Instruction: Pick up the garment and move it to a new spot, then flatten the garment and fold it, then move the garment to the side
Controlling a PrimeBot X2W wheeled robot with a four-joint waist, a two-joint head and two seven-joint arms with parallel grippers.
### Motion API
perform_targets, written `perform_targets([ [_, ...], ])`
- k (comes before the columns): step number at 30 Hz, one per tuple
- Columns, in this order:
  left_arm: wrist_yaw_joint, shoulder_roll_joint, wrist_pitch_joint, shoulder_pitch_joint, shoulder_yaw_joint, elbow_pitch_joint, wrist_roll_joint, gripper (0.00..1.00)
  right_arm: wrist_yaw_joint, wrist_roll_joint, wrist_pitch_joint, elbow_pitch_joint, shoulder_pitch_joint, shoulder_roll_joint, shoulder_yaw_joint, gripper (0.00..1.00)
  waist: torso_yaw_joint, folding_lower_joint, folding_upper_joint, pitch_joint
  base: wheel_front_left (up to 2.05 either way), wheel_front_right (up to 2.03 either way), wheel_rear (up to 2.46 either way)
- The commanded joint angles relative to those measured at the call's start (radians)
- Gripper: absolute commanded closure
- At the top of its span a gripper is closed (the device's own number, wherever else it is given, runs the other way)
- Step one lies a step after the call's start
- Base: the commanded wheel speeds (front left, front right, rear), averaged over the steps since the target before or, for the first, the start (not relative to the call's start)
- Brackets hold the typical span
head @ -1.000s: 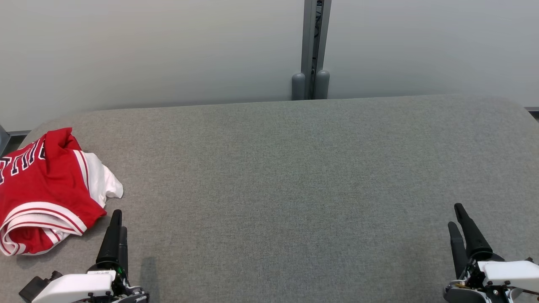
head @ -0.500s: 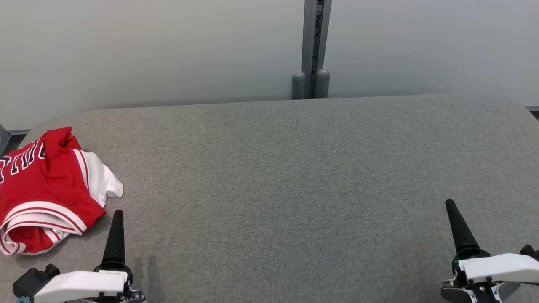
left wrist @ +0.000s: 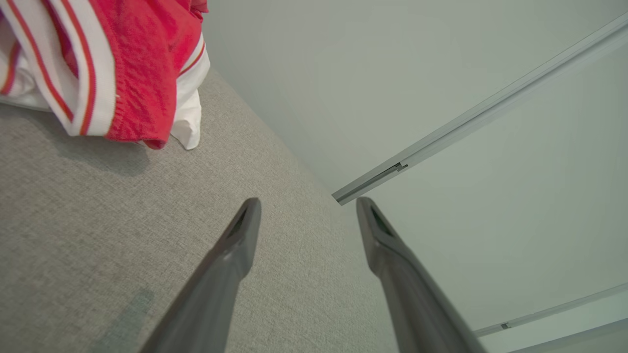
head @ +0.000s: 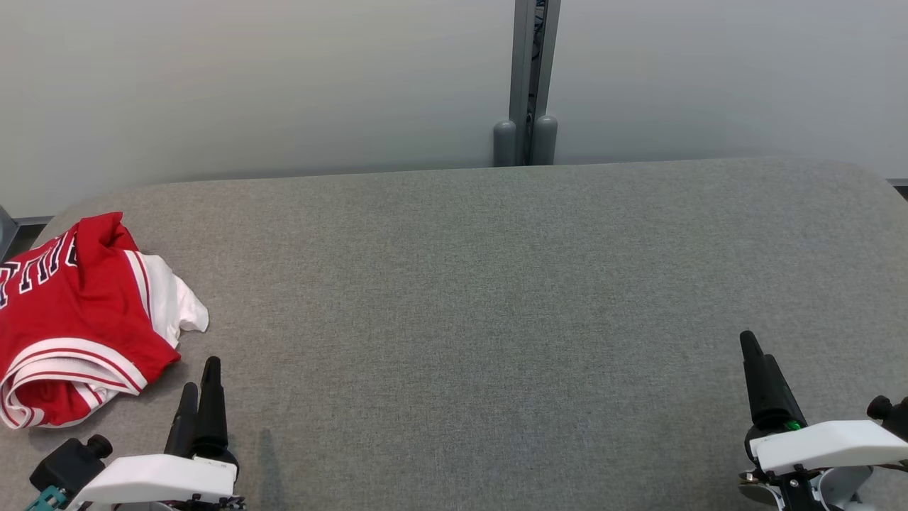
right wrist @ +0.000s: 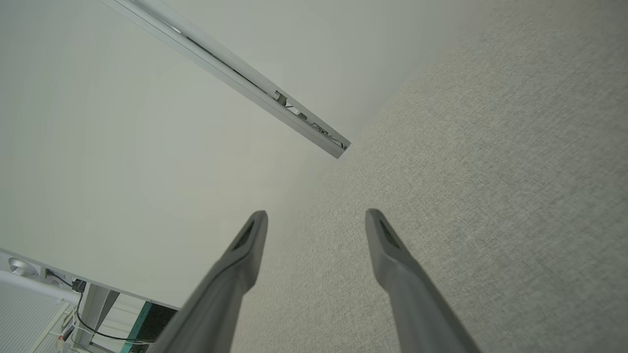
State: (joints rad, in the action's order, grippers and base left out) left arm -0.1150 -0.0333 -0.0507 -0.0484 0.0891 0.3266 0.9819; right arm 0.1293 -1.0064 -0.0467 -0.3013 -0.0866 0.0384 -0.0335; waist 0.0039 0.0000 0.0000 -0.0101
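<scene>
Since a second ago: left hand [head: 200, 374] has shifted a little to its right and rolled, so both fingers now show side by side. The right hand [head: 753, 344] has crept forward and inward. The garment [head: 71, 312] has not moved.

Garment: red-and-white heap, bunched, no clear long axis, lying on the desk [head: 496, 284] ahead of the left hand and off to its left, near but not touching.

Left hand: fingers apart, empty, touching nothing; the nearer arm.

Right hand: fingers apart, empty, over bare desk; the garment is well apart, far to its left.

Judgement: the pick falls to the left hand, reaching forward-left.
</scene>
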Motion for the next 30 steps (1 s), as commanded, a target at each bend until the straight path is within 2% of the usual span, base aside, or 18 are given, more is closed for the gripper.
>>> perform_targets([
  [1, 0.005, -0.011, -0.010, -0.029, 0.000, -0.013, -0.042, 0.00, 0.001, 0.038, -0.014, 0.010, -0.027, 0.005, -0.001, 0.00, 0.000, 0.0000, 0.0000, 0.000, 0.00, 0.00, 0.00],
  [20, 0.055, -0.013, -0.074, -0.016, -0.010, 0.026, -0.361, 0.00, 0.002, 0.325, -0.077, -0.034, -0.032, 0.007, 0.028, 0.00, 0.004, 0.0000, 0.0000, 0.007, 0.00, 0.00, 0.00],
  [30, 0.065, -0.015, -0.098, -0.011, -0.015, 0.045, -0.475, 0.00, 0.002, 0.438, -0.103, -0.045, -0.035, 0.008, 0.037, 0.00, 0.008, 0.0000, 0.0000, 0.006, 0.00, 0.00, 0.00],
])
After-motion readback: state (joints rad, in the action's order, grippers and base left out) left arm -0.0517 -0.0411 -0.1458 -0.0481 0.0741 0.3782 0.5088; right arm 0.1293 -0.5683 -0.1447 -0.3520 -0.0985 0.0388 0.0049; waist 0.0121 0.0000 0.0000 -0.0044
